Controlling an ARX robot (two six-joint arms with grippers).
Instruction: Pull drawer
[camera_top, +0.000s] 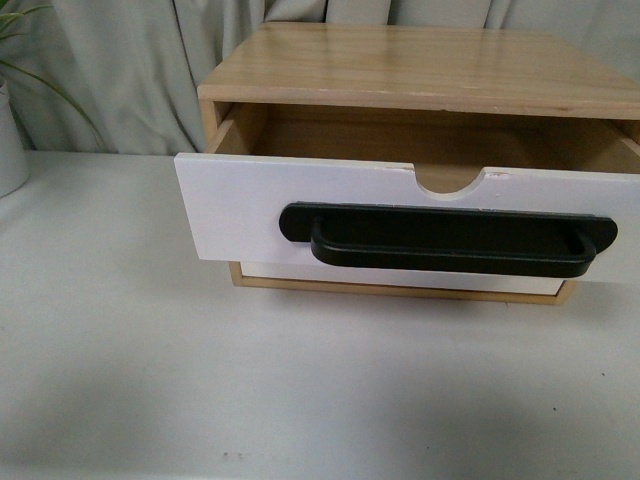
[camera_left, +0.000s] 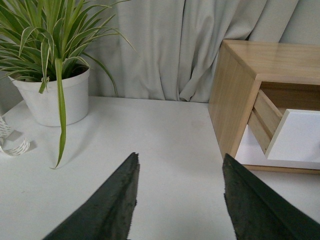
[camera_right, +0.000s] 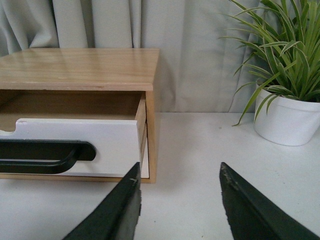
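The drawer (camera_top: 230, 215) stands pulled partway out of the light wood cabinet (camera_top: 400, 65). Its white front carries a long black bar handle (camera_top: 450, 240) and has a half-round notch (camera_top: 448, 182) in the top edge. The front view shows neither gripper. My left gripper (camera_left: 180, 165) is open over bare table, to the left of the cabinet, with the drawer's (camera_left: 300, 137) white front edge ahead. To the right of the cabinet my right gripper (camera_right: 179, 172) is also open, with nothing between its fingers; the drawer (camera_right: 105, 142) and the handle's end (camera_right: 60, 155) show ahead.
A plain white lower drawer front (camera_top: 400, 280) sits under the pulled drawer. Potted plants in white pots stand at the table's left (camera_left: 52, 97) and right (camera_right: 287, 120). Grey curtain (camera_left: 175, 45) hangs behind. A strip of white tape (camera_left: 12, 145) lies near the left pot.
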